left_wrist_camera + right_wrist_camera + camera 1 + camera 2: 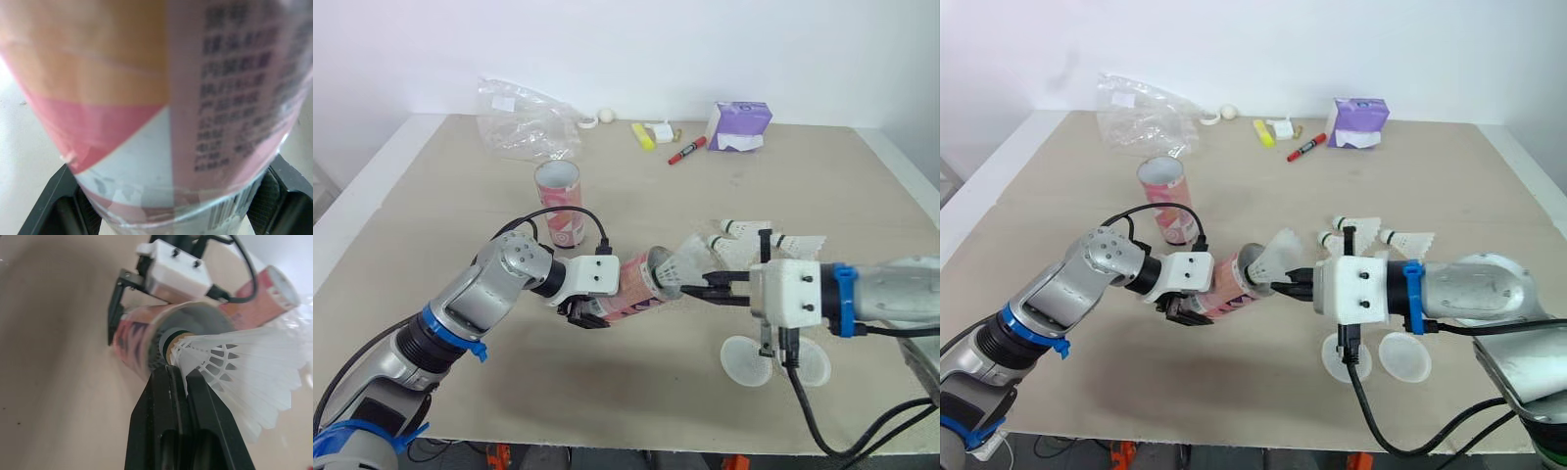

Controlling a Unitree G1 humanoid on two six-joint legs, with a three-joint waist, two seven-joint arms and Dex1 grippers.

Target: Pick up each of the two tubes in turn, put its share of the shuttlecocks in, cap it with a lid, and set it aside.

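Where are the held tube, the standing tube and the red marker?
held tube (634, 289), left eye view, pink side wall
standing tube (558, 196), left eye view, printed side
red marker (686, 151), left eye view, middle of barrel

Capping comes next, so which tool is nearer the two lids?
Right. The right tool, pinching a shuttlecock, hangs close by the lids; the left tool, gripping the tube, sits farther left.
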